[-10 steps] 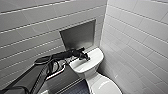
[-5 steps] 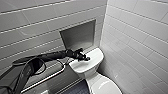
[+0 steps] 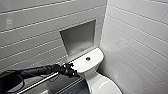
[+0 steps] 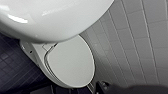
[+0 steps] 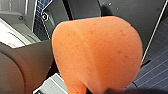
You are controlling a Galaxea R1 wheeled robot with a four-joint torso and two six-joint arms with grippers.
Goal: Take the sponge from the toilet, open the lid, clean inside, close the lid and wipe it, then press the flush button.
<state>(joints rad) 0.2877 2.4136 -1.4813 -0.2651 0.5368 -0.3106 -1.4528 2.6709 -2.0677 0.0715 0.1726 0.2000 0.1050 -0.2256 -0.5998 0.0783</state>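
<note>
By the tank, 9 o'clock side: I have the left gripper (image 3: 72,71) at the edge of the tank (image 3: 96,55), with the arm coming in from 8 o'clock in the head view. I can't tell whether it is touching or just beside.
Left gripper state: open or closed, I can't tell.
Why there: my guess is that it's drawing back from the flush button, leaving the other arm free for the sponge.
Sponge: the sponge (image 5: 97,52) is bright orange and close up to the right wrist camera. It is off the toilet (image 3: 95,80), with dark floor tiles behind it.
Right gripper: I judge it clamped on the sponge. The pad is creased down the middle as if squeezed, and it hangs in the air.
Lid: the lid (image 3: 106,86) is down flat over the bowl, at 5 o'clock from the tank. The left wrist view shows it closed too.
Flush button: the flush button (image 3: 88,59) sits mid tank top with nothing on it.
Stage: sponge pickup looks done, lid now closed.
Risk: the lid is glossy and may slip when lifted by its rim.
Around: wall niche (image 3: 78,40) at 11 o'clock from the tank, grab rail (image 3: 37,83) at 8 o'clock.
</note>
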